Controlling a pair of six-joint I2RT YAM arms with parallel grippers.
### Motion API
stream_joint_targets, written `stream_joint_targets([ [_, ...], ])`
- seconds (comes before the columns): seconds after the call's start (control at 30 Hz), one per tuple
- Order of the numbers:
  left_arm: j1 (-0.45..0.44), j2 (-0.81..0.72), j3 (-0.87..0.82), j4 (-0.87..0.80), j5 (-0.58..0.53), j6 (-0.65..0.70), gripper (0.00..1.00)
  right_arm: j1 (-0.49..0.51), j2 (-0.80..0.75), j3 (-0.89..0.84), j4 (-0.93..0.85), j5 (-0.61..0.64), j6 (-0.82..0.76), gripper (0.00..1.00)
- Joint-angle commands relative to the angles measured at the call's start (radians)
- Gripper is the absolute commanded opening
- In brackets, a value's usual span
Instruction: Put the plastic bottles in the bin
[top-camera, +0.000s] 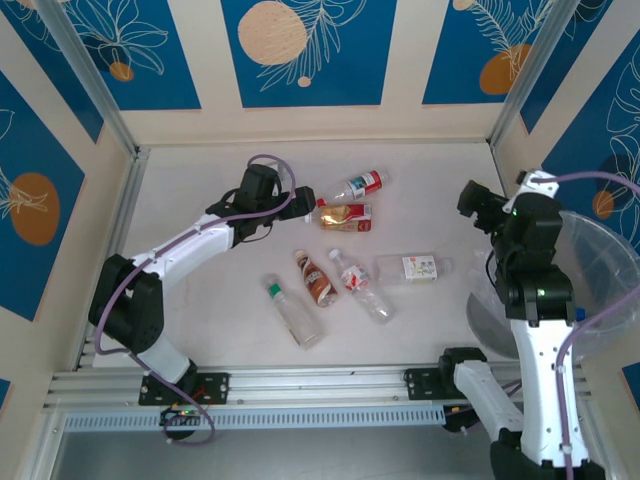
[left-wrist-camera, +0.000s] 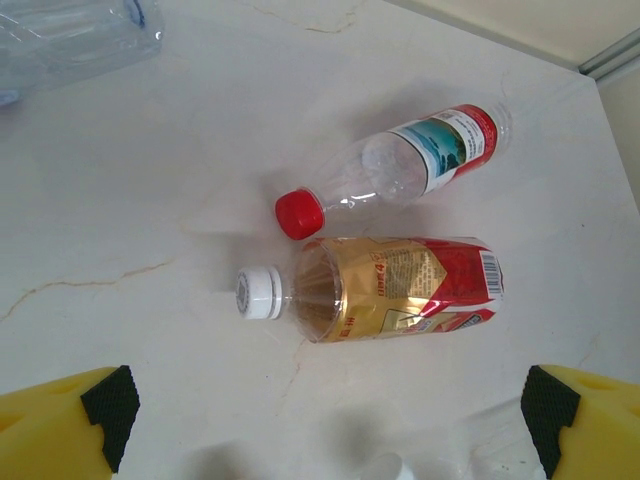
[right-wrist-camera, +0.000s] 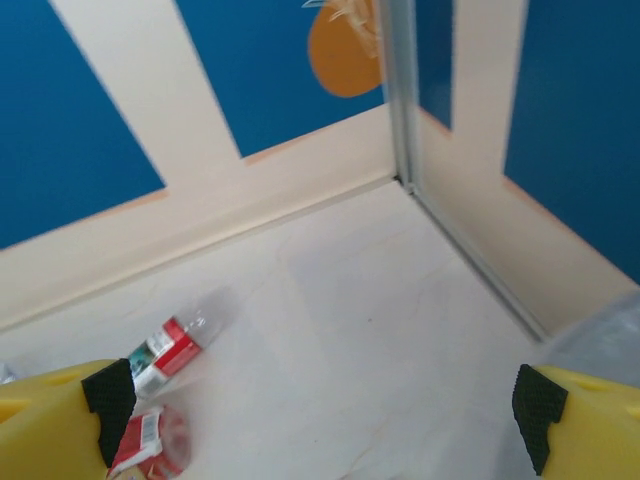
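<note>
Found four of the plastic bottles lying nearest on the worktop (top-camera: 200, 170): green-capped clear bottle (top-camera: 292, 312) first, then brown bottle (top-camera: 315, 277), crumpled clear bottle (top-camera: 362, 285) and white-labelled clear bottle (top-camera: 412, 268) a little beyond. Spotted the bin (top-camera: 610, 250) at the right edge, with the right arm (top-camera: 535, 300) rising in front of it. Judged any carry from the left side likely to cross that arm and clip it. Read the right jaws as spread wide and empty, pointed toward the far right corner.

Farther out, found the left jaws equally wide, gripping nothing, poised above the gold-labelled bottle (left-wrist-camera: 400, 290). Noticed the red-capped bottle (left-wrist-camera: 400, 170) just beyond it, cap close to the gold one's shoulder. Feared a closing pinch would catch both, or nudge one into a roll. Expected thin round plastic to squirt free under an off-centre squeeze.

Could not see into the bin, masked by the arm and cut by the frame. Could not tell whether cap and shoulder touched. Left unidentified a clear plastic shape (left-wrist-camera: 70, 40) cropped at a corner of the left wrist view, and a pale blur (left-wrist-camera: 385, 468) at its edge.
</note>
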Motion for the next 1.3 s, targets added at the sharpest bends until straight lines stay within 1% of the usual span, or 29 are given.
stream_joint_targets([
  [0.0, 0.013, -0.028, -0.019, -0.040, -0.042, -0.011, 0.99, 0.088, 0.061, 0.039, 0.026, 0.043, -0.078, 0.99],
  [0.1, 0.013, -0.048, -0.034, -0.063, -0.065, -0.011, 0.99, 0.157, 0.110, 0.049, 0.062, 0.022, -0.123, 0.99],
  [0.17, 0.012, -0.065, -0.044, -0.087, -0.082, -0.018, 0.99, 0.193, 0.135, 0.045, 0.098, -0.070, -0.161, 0.99],
  [0.27, 0.013, -0.084, -0.059, -0.150, -0.110, -0.057, 0.99, 0.237, 0.166, 0.036, 0.144, -0.226, -0.177, 1.00],
  [0.33, 0.012, -0.104, -0.081, -0.173, -0.100, -0.095, 0.99, 0.272, 0.191, 0.037, 0.161, -0.275, -0.174, 0.99],
  [0.47, 0.013, -0.135, -0.123, -0.232, -0.042, -0.167, 0.99, 0.348, 0.248, 0.035, 0.158, -0.254, -0.148, 0.99],
  [0.57, 0.012, -0.151, -0.138, -0.313, -0.063, -0.213, 0.99, 0.390, 0.284, 0.020, 0.150, -0.253, -0.121, 0.99],
  [0.67, 0.012, -0.166, -0.158, -0.338, -0.088, -0.252, 0.99, 0.425, 0.311, -0.006, 0.171, -0.251, -0.092, 1.00],
  [0.77, 0.012, -0.168, -0.157, -0.383, -0.081, -0.320, 0.99, 0.445, 0.335, -0.027, 0.197, -0.250, -0.037, 1.00],
  [0.87, 0.009, -0.172, -0.168, -0.426, -0.071, -0.381, 0.99, 0.464, 0.348, -0.045, 0.216, -0.240, -0.019, 0.99],
  [0.97, 0.009, -0.165, -0.185, -0.441, -0.032, -0.441, 0.99, 0.471, 0.339, -0.085, 0.264, -0.230, -0.020, 0.99],
  [1.03, 0.007, -0.162, -0.196, -0.449, -0.007, -0.505, 0.99, 0.471, 0.333, -0.109, 0.295, -0.222, -0.002, 0.99],
  [1.1, 0.005, -0.153, -0.203, -0.477, 0.007, -0.575, 0.99, 0.471, 0.331, -0.134, 0.322, -0.197, 0.053, 0.99],
  [1.17, -0.002, -0.134, -0.189, -0.527, 0.018, -0.619, 0.99, 0.472, 0.327, -0.165, 0.356, -0.215, 0.097, 0.99],
  [1.27, -0.030, -0.104, -0.153, -0.601, 0.022, -0.648, 0.99, 0.477, 0.319, -0.207, 0.400, -0.206, 0.142, 1.00],
])
